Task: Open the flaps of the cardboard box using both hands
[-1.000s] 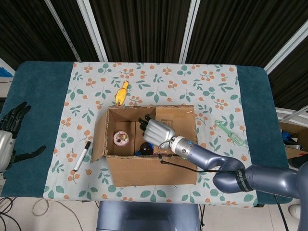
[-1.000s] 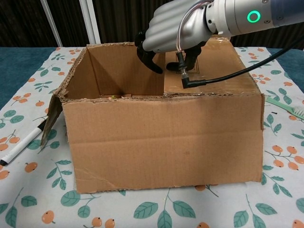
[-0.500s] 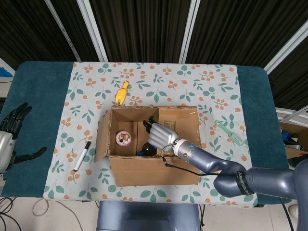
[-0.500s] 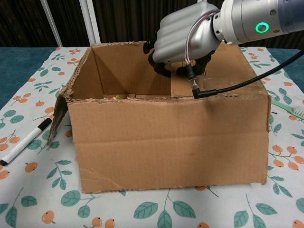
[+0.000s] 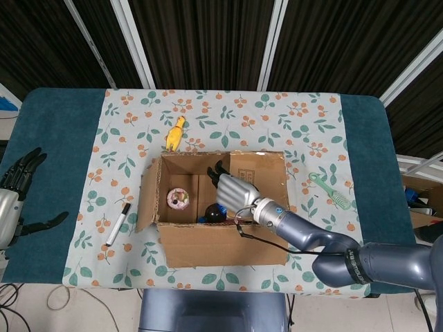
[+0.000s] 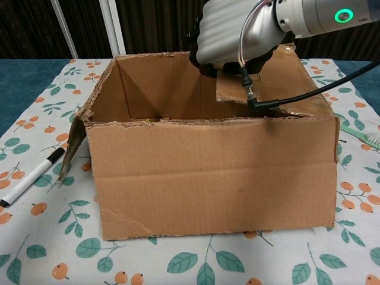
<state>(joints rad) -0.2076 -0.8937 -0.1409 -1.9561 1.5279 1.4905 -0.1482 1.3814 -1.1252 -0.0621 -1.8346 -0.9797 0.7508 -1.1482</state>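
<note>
Cardboard box (image 5: 221, 243): stands upright at the middle of the table's near edge, on the floral cloth (image 5: 228, 114); its top is partly open.
Left flap (image 5: 145, 197): folded outward and hanging down the box's left wall, seen in both views.
Right inner flap (image 5: 257, 173): tilted over the right half of the opening, with its free edge beside the right hand.
Right hand (image 5: 232, 190): reaches into the box from the near right corner, above the opening; the fingers curl down over the flap's free edge, touching the cardboard. Whether they grip it cannot be told.
Left hand (image 5: 15, 187): at the table's far left edge, over the teal surface, well apart from the box; fingers spread wide, holding nothing.
Box contents: 1 pink round item (image 5: 178, 199) in the left half, 1 dark round item (image 5: 214, 213) just beside the right hand.
Marker (image 5: 118, 224): lies on the cloth left of the box, near the hanging flap.
Yellow toy (image 5: 175, 133): on the cloth behind the box's left far corner.
Green brush (image 5: 330, 191): on the cloth right of the box.
</note>
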